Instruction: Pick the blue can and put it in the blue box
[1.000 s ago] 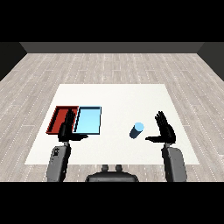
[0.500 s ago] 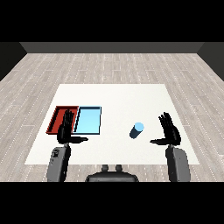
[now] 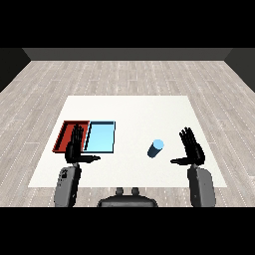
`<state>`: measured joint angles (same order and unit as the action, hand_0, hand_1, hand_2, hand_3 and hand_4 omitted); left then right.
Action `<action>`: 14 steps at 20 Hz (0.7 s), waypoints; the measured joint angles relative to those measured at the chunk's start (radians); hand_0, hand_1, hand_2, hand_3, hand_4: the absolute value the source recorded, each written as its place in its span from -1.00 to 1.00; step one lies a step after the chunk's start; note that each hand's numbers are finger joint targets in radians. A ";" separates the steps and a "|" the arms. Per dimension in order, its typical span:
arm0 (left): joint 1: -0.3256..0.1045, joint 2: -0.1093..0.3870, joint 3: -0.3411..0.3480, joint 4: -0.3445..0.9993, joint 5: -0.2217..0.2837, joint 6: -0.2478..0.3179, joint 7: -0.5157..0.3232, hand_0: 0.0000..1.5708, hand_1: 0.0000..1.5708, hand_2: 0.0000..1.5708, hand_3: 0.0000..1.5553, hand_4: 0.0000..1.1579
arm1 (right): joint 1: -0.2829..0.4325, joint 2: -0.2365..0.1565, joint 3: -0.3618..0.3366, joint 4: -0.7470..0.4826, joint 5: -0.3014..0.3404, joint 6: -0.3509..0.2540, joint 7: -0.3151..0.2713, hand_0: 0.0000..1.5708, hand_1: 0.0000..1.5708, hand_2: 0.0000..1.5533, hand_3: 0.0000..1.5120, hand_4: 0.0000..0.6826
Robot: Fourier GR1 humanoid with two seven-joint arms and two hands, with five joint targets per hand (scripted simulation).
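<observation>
Small light-blue cylindrical can (image 3: 156, 148) stands upright on the white bench (image 3: 134, 112), between my hands, nearer the right, nothing touching it. Right hand (image 3: 191, 152) hangs just beside it, fingers straight and spread, holding nothing. Left hand (image 3: 75, 148) the same, over the near edges of the trays.

Risk, my read: a sideways approach tips the can and it rolls.

Count: one can, one red tray (image 3: 67, 130), one light blue tray (image 3: 101, 137), two hands.

Table: white table (image 3: 134, 107), middle of frame, on the grey plank floor (image 3: 124, 74).
Left-centre: red tray (image 3: 65, 134) and light blue tray (image 3: 101, 137), side by side.
Right-centre: blue can (image 3: 156, 148), upright.
</observation>
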<state>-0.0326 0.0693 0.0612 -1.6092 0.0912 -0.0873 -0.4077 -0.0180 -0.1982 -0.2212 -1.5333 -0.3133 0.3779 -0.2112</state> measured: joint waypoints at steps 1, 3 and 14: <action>0.000 -0.005 -0.003 0.007 -0.001 -0.001 -0.006 -1.00 -1.00 -1.00 -1.00 -1.00 | -0.006 0.010 0.007 -0.006 0.001 -0.011 0.012 -1.00 -1.00 -1.00 -1.00 -1.00; 0.002 -0.010 -0.007 -0.002 0.002 -0.001 0.000 -1.00 -1.00 -1.00 -1.00 -1.00 | -0.014 0.021 0.011 -0.021 -0.011 -0.026 0.044 -1.00 -1.00 -1.00 -1.00 -1.00; 0.016 -0.005 0.012 -0.062 0.028 -0.004 0.042 -1.00 -1.00 -1.00 -1.00 -1.00 | -0.067 0.103 0.058 0.079 0.002 -0.082 0.036 -1.00 -1.00 -1.00 -1.00 -1.00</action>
<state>-0.0161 0.0646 0.0734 -1.6708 0.1195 -0.0912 -0.3657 -0.0846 -0.0951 -0.1631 -1.4547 -0.3111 0.2955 -0.1754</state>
